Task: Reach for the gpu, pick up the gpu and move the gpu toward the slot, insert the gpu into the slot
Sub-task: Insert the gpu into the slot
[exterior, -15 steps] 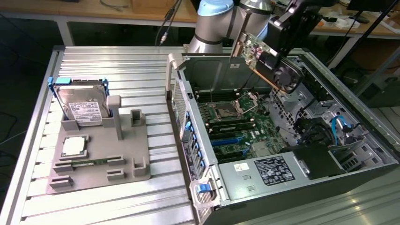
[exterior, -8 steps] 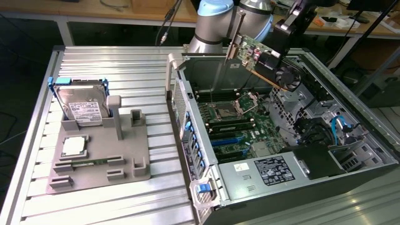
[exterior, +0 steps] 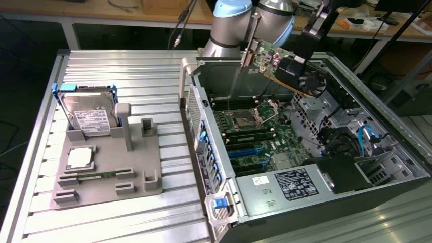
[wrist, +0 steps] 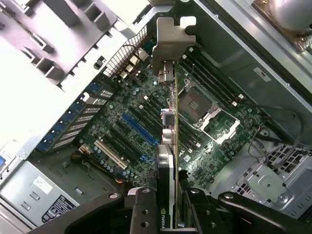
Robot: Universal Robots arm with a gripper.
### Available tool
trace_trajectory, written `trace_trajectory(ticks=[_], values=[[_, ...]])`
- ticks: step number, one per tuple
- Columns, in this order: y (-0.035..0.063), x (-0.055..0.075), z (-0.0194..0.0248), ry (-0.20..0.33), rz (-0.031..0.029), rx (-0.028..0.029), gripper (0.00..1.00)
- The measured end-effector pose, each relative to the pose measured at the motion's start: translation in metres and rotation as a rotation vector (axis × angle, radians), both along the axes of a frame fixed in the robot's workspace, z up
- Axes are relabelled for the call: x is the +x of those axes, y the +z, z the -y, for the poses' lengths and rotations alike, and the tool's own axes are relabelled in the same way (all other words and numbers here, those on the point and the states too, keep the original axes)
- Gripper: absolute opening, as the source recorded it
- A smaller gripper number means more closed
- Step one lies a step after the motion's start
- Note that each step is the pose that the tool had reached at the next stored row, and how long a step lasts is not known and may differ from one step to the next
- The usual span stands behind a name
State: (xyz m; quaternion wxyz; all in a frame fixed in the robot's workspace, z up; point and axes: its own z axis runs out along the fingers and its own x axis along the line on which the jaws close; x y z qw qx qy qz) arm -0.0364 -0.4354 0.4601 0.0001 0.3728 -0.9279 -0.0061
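Observation:
The gpu (exterior: 287, 68), a green card with a black fan and a silver end bracket, hangs tilted above the open computer case. My gripper (exterior: 302, 58) is shut on its upper edge. In the wrist view the gpu (wrist: 170, 122) is edge-on, its bracket (wrist: 173, 44) at the far end, and my gripper (wrist: 168, 202) clamps it from both sides. Below lies the green motherboard (wrist: 122, 102) with a long blue slot (wrist: 139, 129). The card is well above the board and touches nothing. The blue slot (exterior: 244, 150) lies near the case's open side wall.
The square processor socket (wrist: 202, 105) and black memory sockets (exterior: 246, 132) sit under the card. A power supply (exterior: 284, 185) fills the case's near end. At the exterior view's left, a grey fixture (exterior: 108, 172) holds a hard drive (exterior: 88, 114).

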Motion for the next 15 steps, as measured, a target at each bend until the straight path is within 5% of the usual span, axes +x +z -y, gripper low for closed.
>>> trace_trajectory(ticks=[15], values=[[-0.0005, 0.0, 0.0, 0.286, 0.0, 0.0, 0.27]])
